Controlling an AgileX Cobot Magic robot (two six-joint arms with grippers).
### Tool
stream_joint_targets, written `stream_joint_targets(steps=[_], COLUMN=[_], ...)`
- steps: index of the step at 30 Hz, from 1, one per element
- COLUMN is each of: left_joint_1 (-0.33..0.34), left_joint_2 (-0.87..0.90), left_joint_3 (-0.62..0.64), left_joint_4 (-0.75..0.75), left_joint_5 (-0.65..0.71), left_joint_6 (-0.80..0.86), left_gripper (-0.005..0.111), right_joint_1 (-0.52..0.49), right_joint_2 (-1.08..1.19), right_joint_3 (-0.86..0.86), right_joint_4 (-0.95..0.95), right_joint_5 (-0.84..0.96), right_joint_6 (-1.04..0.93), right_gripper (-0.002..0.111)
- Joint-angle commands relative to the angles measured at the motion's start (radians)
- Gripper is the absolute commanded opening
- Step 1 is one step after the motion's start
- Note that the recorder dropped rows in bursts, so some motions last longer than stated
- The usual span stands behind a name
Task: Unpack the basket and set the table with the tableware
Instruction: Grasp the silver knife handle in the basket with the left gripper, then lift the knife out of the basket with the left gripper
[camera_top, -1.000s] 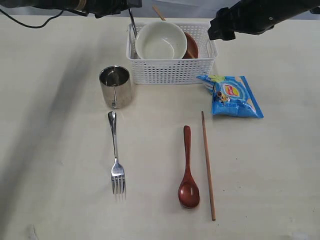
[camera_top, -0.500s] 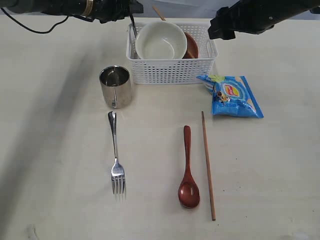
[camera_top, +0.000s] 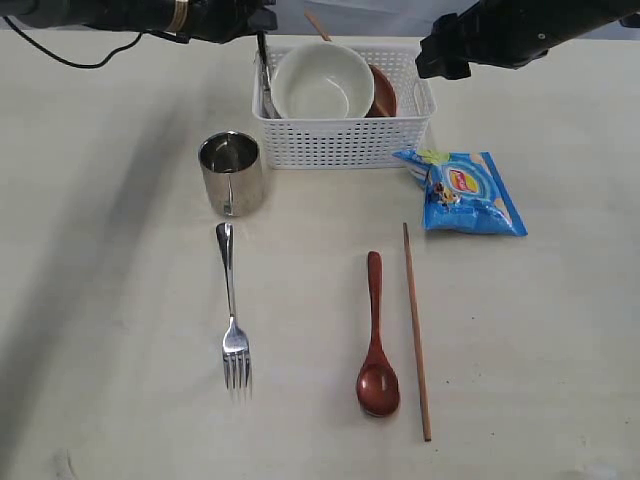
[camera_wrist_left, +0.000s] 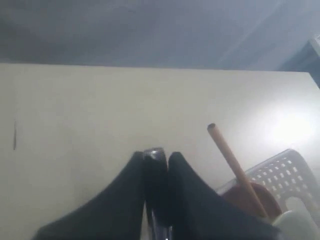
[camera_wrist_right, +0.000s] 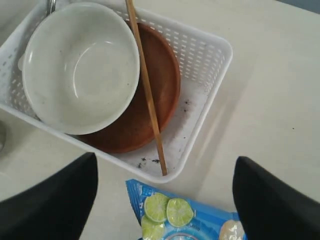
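Knife (camera_top: 264, 75): slim steel, stiff, slick, probably light; stands in basket (camera_top: 340, 150) corner, top end pinched by left gripper (camera_wrist_left: 155, 159); right gripper (camera_wrist_right: 165, 162) spread, empty.

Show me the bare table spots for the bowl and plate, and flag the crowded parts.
Widest bare patch: between the fork and the spoon, in front of the basket. Also free: left of the fork and cup, and right of the chopstick, this side of the chip bag. Crowded: spoon-to-chopstick gap, and around the basket.
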Motion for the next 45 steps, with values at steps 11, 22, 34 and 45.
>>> stream_joint_targets(steps=[11,22,34,45], left_joint_1=[0.003,0.043,0.088,0.107], left_joint_2=[-0.002,-0.002,-0.15,-0.306], left_joint_3=[-0.088,-0.193,-0.23,-0.164], left_joint_4=[0.019,0.024,0.024,0.024], left_joint_5=[-0.173,-0.236,-0.298,-0.28], left_joint_6=[-0.011,-0.036,-0.036,-0.036], left_gripper=[0.0,0.0,0.0,0.0], right_joint_1=[-0.005,-0.005,-0.005,-0.005], right_joint_2=[-0.006,-0.006,-0.006,-0.006], right_joint_3=[0.004,0.004,0.004,0.004], right_joint_4=[0.003,0.003,0.003,0.0], right_joint_5=[-0.018,-0.018,-0.032,-0.026], right_joint_6=[-0.001,-0.003,-0.007,-0.007], right_gripper=[0.071,0.071,0.071,0.071])
